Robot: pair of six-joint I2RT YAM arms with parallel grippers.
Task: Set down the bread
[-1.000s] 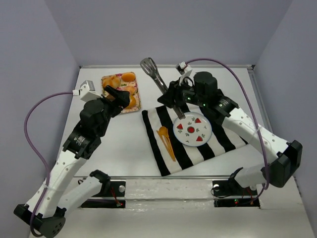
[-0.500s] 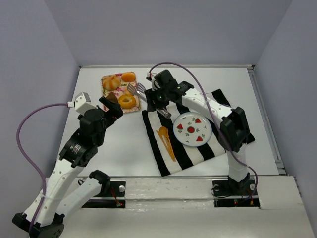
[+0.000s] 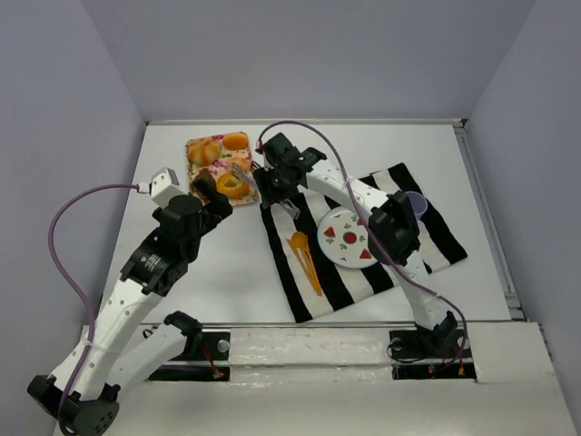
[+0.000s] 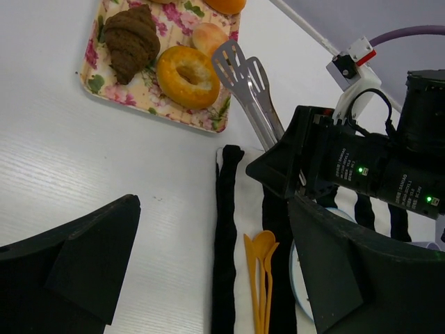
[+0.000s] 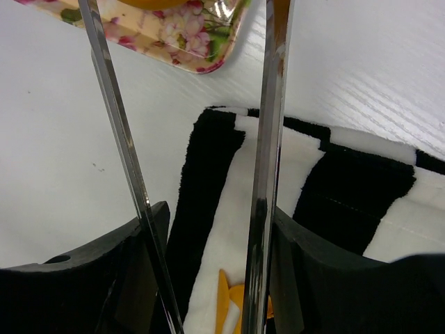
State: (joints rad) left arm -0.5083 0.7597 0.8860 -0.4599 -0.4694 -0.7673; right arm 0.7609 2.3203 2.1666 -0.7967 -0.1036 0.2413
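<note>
The bread (image 4: 186, 75) sat on the tray (image 4: 142, 97), tongs (image 4: 245, 87) just beside it. My right fingers (image 5: 327, 278) held the tongs; my left fingers (image 4: 76, 264) were wide and empty. Bread looked soft, light: I'd pinch its sides gently.

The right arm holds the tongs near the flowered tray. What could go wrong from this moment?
1. The tongs are beside the ring bread, not around it, so they might push it against the brown croissant instead of gripping it.
2. The small bun lies close to the tong heads and could be caught by mistake.
</note>
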